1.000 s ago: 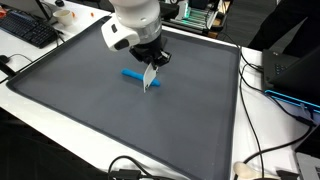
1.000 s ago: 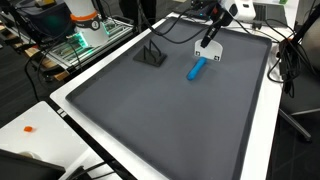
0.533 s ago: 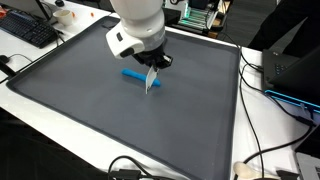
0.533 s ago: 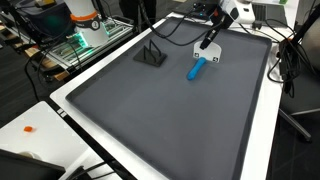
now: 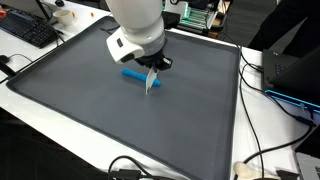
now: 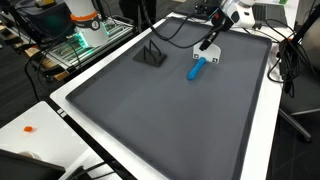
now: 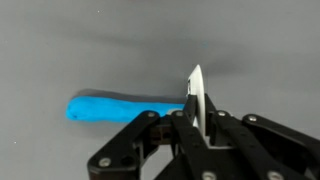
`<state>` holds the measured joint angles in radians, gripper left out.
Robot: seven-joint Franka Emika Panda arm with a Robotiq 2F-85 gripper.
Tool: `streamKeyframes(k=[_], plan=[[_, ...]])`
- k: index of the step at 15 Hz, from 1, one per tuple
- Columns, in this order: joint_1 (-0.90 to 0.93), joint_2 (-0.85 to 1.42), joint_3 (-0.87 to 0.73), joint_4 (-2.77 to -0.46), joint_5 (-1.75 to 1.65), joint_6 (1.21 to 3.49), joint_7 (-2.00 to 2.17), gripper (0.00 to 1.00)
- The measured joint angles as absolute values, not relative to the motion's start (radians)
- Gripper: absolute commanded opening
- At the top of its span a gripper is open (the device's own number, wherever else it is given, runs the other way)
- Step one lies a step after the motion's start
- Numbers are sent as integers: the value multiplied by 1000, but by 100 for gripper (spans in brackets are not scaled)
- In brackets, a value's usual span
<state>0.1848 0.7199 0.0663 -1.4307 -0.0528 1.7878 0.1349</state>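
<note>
My gripper (image 5: 150, 72) is shut on a thin white card (image 5: 150, 81) and holds it on edge just above the dark grey mat (image 5: 90, 100). In the wrist view the card (image 7: 196, 95) stands upright between the black fingers (image 7: 180, 125). A blue marker-like stick (image 5: 132, 74) lies flat on the mat with the card across it near one end; it also shows in the wrist view (image 7: 120, 106) and in an exterior view (image 6: 197, 68). The gripper (image 6: 211, 42) hangs over the stick's far end, the card (image 6: 214, 58) below it.
A small black stand (image 6: 151, 55) sits on the mat near its far edge. A white table border (image 5: 255, 120) surrounds the mat. Cables (image 5: 262, 160), a keyboard (image 5: 28, 30) and electronics (image 6: 85, 35) lie around the edges.
The arm has drifted slightly downward in an exterior view, carrying the card. The blue stick has not moved.
</note>
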Motion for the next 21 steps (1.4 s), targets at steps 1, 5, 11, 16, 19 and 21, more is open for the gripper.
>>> streamKeyframes(k=[1,5,11,16,19,21], plan=[[184,725,67,-1421,-51,1780,130,2],[179,756,67,-1371,-46,1729,108,2],[163,813,71,-1280,-3,1648,68,2],[134,844,72,-1234,51,1608,45,2],[125,849,72,-1228,72,1601,43,2],[122,850,72,-1228,82,1599,42,2]])
